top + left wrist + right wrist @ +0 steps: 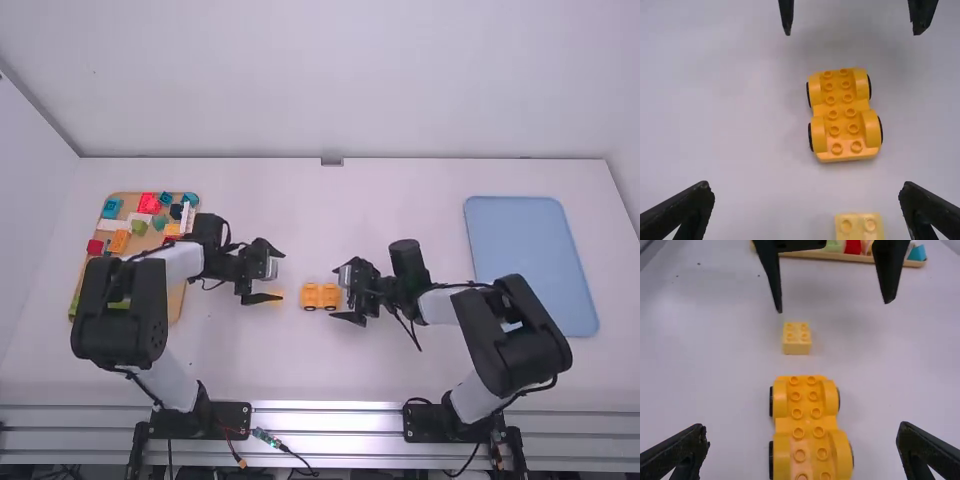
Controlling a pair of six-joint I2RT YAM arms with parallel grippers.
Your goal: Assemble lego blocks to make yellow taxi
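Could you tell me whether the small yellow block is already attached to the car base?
No, the small yellow block sits on the table, apart from the car base.

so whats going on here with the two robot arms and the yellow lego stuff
Nothing is being held right now. The left gripper is open close to a small light-yellow four-stud block, and the right gripper is open by a yellow wheeled car base. The block and base sit apart on the table, so the taxi isn't assembled yet. More coloured blocks lie on a tray at the left.
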